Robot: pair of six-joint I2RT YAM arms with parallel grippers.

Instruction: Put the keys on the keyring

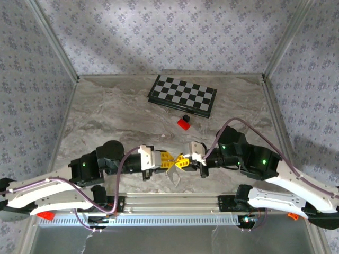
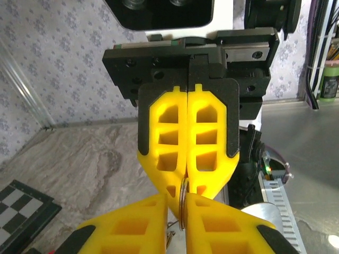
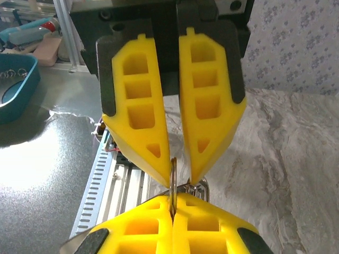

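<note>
The right gripper (image 2: 185, 189) and the left gripper (image 3: 178, 177) are meeting tip to tip above the marbled table (image 1: 106, 121), and the keyring (image 3: 172, 182) is sitting right where the two pairs of jaws come together. It is showing as a thin silvery ring, seen edge-on.

The right jaws are clenching: in the right wrist view the two yellow fingers (image 3: 143, 227) are pressing flat against each other, and the ring is disappearing into the seam between them. From the left wrist view the same jaws are showing no gap along their length, with the ring poking out at their tips.

The left jaws are standing a narrow slit apart. The ring is running up into that slit and is lying against one finger (image 3: 137, 100) rather than in the middle. I cannot tell whether these jaws are actually pinching it.

A small silvery piece (image 3: 197, 185) is hanging just beside the ring, at the tip of the other left finger; it is too small to make out.

Well beyond both sets of jaws, a red block (image 1: 184, 124) with a black piece on it is lying on the table, and a chessboard (image 1: 183, 95) is lying just past that.
</note>
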